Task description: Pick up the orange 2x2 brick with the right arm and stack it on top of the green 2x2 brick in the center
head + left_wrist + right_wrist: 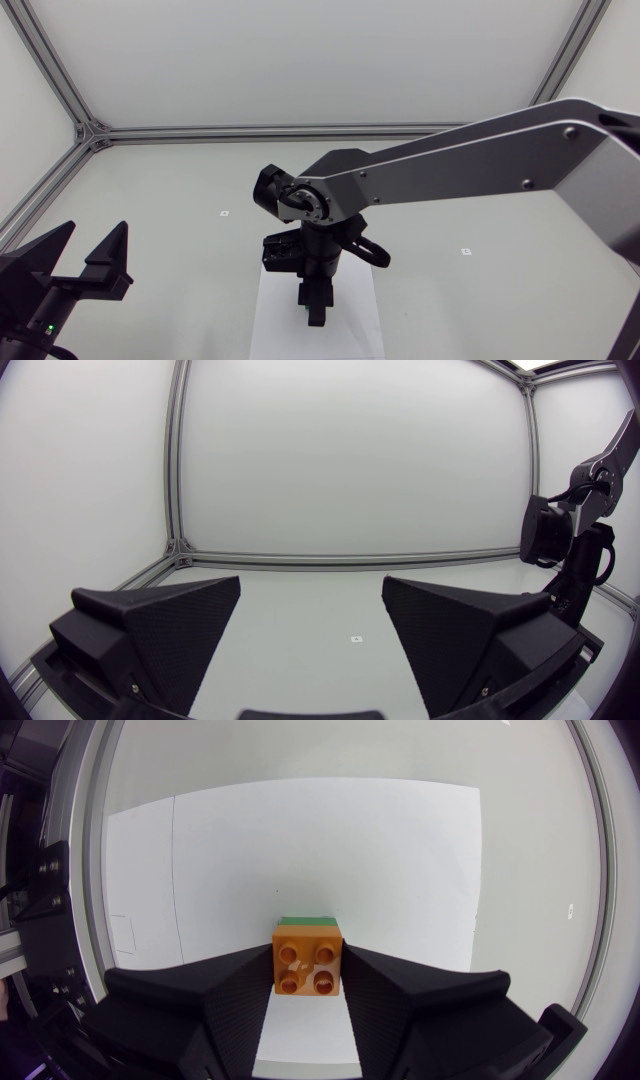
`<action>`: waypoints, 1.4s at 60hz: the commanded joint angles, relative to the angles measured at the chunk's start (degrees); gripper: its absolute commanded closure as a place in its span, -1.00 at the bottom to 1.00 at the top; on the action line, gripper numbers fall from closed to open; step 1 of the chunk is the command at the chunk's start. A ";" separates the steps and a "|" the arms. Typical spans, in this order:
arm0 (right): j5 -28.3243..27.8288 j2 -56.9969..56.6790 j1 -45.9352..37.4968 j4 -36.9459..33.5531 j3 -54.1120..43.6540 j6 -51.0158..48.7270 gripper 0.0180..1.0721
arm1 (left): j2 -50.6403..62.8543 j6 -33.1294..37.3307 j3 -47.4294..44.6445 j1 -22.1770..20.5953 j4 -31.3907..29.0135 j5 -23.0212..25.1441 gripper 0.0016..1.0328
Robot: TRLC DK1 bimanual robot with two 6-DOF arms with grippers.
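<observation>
In the right wrist view the orange 2x2 brick [307, 967] sits studs-up between the two black fingers of my right gripper [308, 972], which is shut on it from both sides. A strip of the green 2x2 brick [307, 922] peeks out just ahead of and beneath the orange one; whether they touch I cannot tell. In the head view my right gripper [316, 312] points down over the white sheet [275, 325] at the centre and hides both bricks. My left gripper [92, 255] stands open and empty at the near left, far from the bricks.
The white sheet [300, 850] lies flat under the bricks. Small square markers [225, 213] [465, 251] dot the grey table. An aluminium frame rail [260, 131] runs along the back and left edges. From the left wrist view, my right arm [575, 550] stands off to the side.
</observation>
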 commanded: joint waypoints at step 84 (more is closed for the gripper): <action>0.10 1.24 0.01 -0.20 -1.59 -0.84 0.11 | -0.45 0.75 -2.35 0.42 -0.87 0.23 -0.92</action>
